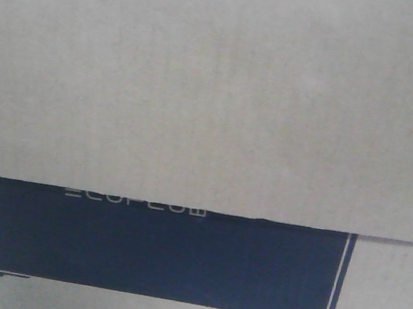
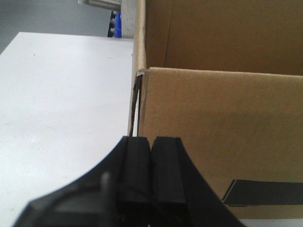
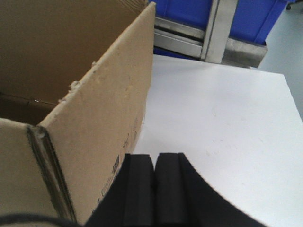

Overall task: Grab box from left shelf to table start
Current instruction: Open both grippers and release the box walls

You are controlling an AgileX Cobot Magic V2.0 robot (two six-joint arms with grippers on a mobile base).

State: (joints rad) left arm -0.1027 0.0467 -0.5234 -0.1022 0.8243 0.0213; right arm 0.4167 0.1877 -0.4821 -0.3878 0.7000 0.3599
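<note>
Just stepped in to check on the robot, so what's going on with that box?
The large brown corrugated cardboard carton sits open-topped on the white table, filling the front camera. The left claw and the right claw sit low at opposite sides of it, padded fingers pressed together with no cardboard visible between them. Blue plastic bins and a silver shelf rail stand behind.

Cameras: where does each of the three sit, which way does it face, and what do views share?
Front view: faces the box side close up, with black print and pale lettering low in frame; no robot parts visible.
Left wrist: behind the left gripper, jaws together, at the box's corner; white table left.
Right wrist: behind the right gripper, jaws together, beside the box's other wall; table, blue bins beyond.
Shared: the open box in all views; the table in both wrist views.
</note>
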